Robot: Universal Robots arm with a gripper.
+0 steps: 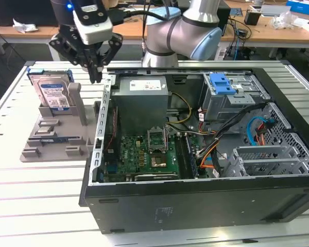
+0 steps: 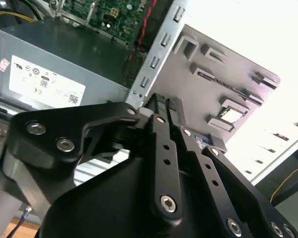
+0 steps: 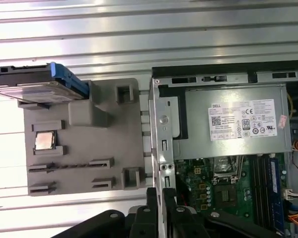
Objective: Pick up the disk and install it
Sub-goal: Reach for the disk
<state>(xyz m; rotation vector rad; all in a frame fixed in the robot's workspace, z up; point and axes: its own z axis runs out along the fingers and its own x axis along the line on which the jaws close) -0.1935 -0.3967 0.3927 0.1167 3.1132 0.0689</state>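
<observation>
Gripper [image 1: 95, 77] points straight down, hanging over the strip between the grey fixture [image 1: 56, 139] and the side wall of the open computer case [image 1: 195, 200]. The arm [image 1: 185, 31] reaches across from behind the case. As far as we can judge, the gripper is slightly open and empty.

The disk [image 1: 51, 92] stands on edge, leaning back, in the fixture's rear slot, at the exterior view's left, near the gripper but apart from it. The fixture rests on the slatted metal desk [image 1: 41, 206], just beside the case.

The exterior view gives us the disk's blue-and-white label face and the drive cage with its blue tab [image 1: 221, 82]. The first wrist view looks down on the disk's top edge [image 3: 39, 84] with its blue rails, and on a small square chip [image 3: 43, 140] seated in the fixture. The second wrist view shows the power supply [image 2: 44, 64] beyond the gripper's links.
</observation>
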